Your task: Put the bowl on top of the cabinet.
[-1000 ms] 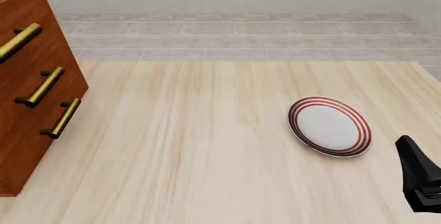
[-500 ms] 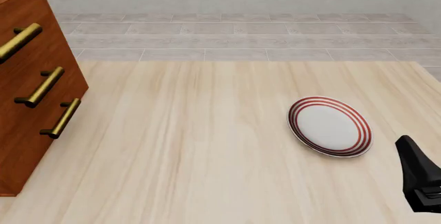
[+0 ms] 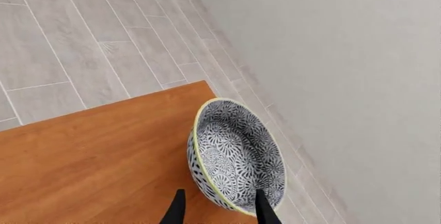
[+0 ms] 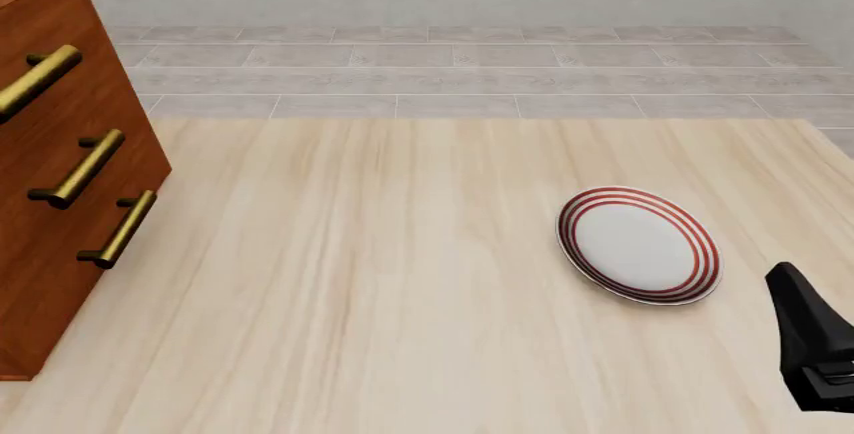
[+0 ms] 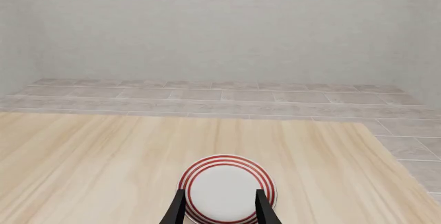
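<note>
blue-patterned bowl (image 3: 236, 154) sits on the cabinet (image 3: 96, 157) just beyond the left fingers (image 3: 175, 211), spread open.

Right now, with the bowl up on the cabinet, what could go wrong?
1. The bowl sits at a corner of the cabinet top, upright but close to the edge; it may slide off.
2. The left gripper fingers straddle the bowl's rim; pulling away carelessly could drag it over.

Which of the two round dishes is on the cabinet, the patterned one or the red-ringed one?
The blue-and-white floral bowl, resting on the cabinet top. The red-ringed plate lies flat on the table.
</note>
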{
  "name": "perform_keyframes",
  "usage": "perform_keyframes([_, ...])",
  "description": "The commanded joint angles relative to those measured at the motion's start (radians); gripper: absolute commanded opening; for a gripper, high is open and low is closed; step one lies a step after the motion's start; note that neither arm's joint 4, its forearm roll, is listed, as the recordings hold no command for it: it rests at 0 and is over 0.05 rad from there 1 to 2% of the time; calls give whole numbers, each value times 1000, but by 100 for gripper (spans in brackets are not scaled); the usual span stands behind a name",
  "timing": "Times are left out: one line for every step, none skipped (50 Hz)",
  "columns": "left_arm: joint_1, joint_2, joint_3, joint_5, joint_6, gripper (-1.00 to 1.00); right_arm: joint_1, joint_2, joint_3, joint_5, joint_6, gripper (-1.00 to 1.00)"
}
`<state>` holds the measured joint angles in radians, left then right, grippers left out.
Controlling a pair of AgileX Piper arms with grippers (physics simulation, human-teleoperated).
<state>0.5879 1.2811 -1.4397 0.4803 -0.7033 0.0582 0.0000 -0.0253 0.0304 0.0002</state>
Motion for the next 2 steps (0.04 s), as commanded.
perform_keyframes([4, -4, -1, 2, -2, 100, 0, 0, 0, -2, -2, 100])
perform_keyframes([4, -4, -1, 2, -2, 100, -1, 0, 0, -2, -2, 100])
